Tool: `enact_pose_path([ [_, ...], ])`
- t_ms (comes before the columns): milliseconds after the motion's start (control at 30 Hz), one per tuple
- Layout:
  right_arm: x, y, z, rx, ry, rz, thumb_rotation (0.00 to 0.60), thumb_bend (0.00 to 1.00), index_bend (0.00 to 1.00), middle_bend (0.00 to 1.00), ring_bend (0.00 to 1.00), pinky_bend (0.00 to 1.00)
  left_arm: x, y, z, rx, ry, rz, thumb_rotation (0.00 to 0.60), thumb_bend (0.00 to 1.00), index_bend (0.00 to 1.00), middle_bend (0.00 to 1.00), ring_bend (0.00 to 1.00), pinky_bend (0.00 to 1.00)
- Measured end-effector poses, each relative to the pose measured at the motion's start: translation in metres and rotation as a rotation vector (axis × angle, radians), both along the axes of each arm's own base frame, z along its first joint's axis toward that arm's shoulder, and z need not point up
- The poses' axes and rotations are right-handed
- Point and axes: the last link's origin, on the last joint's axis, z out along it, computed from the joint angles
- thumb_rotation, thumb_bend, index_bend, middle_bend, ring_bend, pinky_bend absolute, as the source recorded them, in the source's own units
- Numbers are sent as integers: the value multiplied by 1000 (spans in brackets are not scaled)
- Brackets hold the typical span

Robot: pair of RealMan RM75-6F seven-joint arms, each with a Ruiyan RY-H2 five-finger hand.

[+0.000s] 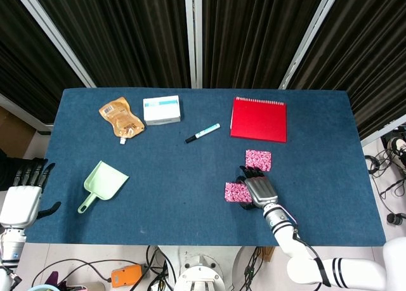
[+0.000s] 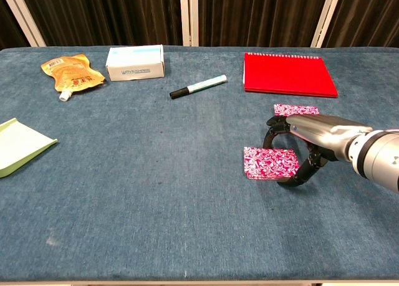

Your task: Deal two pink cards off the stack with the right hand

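Observation:
Two pink patterned cards lie right of the table's centre. The near pink card or stack [image 1: 236,191] [image 2: 269,162] lies flat, and I cannot tell its thickness. My right hand [image 1: 260,189] [image 2: 312,139] arches over its right end, fingers spread above the far edge and thumb by the near right corner. Nothing is lifted. The second pink card [image 1: 258,159] [image 2: 295,109] lies beyond the hand, partly hidden by it in the chest view. My left hand [image 1: 22,199] hangs off the table's left edge, fingers apart and holding nothing.
A red notebook [image 1: 258,119] lies just beyond the cards. A marker pen [image 1: 202,133] is at the centre back, with a white box [image 1: 162,109] and an orange pouch [image 1: 121,118] at the back left. A green scoop [image 1: 103,184] is at the front left.

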Motion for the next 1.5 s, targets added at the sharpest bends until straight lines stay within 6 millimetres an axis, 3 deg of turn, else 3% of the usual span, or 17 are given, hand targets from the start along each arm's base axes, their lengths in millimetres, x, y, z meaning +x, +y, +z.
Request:
enact_pose_path([
  [633, 3, 0, 3, -10, -7, 10, 600, 412, 440, 105, 0, 0, 0, 0, 0, -1, 1, 0, 600, 122, 74, 0, 0, 0],
  [867, 4, -2, 4, -21, -32, 4, 600, 471, 502, 105, 0, 0, 1, 0, 0, -1, 4, -3, 600, 122, 74, 0, 0, 0],
  [1067, 1, -2, 22, -66, -68, 16, 600, 478, 517, 105, 0, 0, 3, 1, 2, 3, 3, -11, 600, 122, 74, 0, 0, 0],
  [1267, -26, 1, 65, -151, -49, -1, 600, 478, 517, 105, 0, 0, 8, 3, 1, 0, 0, -30, 600, 122, 74, 0, 0, 0],
  [1433, -70, 8, 105, -219, -6, -76, 600, 478, 516, 105, 0, 0, 13, 5, -2, -4, -3, -41, 600, 122, 74, 0, 0, 0],
  [1500, -86, 11, 111, -226, 7, -109, 600, 477, 512, 105, 0, 0, 14, 6, -3, -6, -4, -45, 600, 122, 74, 0, 0, 0],
])
